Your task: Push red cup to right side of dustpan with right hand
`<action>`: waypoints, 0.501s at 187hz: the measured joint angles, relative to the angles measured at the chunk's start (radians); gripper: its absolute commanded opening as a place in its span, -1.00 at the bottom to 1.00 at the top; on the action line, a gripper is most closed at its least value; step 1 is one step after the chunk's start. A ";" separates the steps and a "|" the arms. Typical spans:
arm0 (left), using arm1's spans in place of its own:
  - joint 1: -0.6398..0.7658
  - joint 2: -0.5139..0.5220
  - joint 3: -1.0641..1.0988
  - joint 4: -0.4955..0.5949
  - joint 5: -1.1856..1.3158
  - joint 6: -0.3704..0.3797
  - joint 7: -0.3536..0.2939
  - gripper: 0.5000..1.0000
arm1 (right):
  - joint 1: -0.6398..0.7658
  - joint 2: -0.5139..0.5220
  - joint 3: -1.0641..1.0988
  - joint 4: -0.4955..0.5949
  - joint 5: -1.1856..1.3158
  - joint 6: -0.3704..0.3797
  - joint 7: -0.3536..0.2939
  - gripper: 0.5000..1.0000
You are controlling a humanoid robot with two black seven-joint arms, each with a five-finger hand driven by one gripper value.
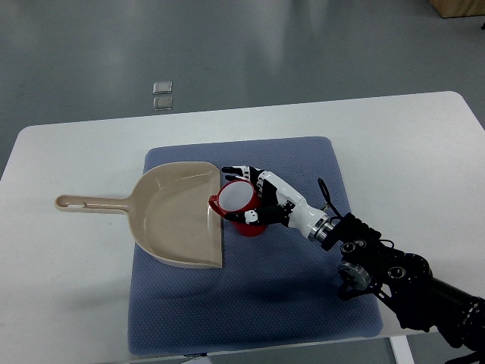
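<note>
Red cup (241, 206) against beige dustpan (178, 216)

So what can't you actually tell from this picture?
- Whether the right hand grips the red cup or only leans on it: its fingers sit behind the cup in the top view.
- The cup's right side, hidden by the hand.
- The left arm: out of frame.
- The two small squares on the floor: too small to identify.

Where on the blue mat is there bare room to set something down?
Free: the blue mat below the dustpan, and its top right corner. Crowded: the mat's middle, where the right hand touches the red cup beside the dustpan's open edge.
</note>
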 measured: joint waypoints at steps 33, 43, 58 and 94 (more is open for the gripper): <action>0.000 0.000 0.000 0.000 0.000 0.000 0.000 1.00 | 0.002 0.000 0.003 0.006 0.028 0.000 0.000 0.73; 0.000 0.000 0.000 0.000 0.000 -0.001 0.000 1.00 | 0.007 0.000 0.012 0.010 0.036 0.002 0.000 0.73; 0.000 0.000 0.000 0.000 0.000 -0.001 0.000 1.00 | 0.012 0.000 0.028 0.014 0.047 0.010 0.000 0.73; 0.000 0.000 0.000 0.000 0.000 0.000 0.000 1.00 | 0.025 -0.007 0.038 0.015 0.070 0.025 0.000 0.73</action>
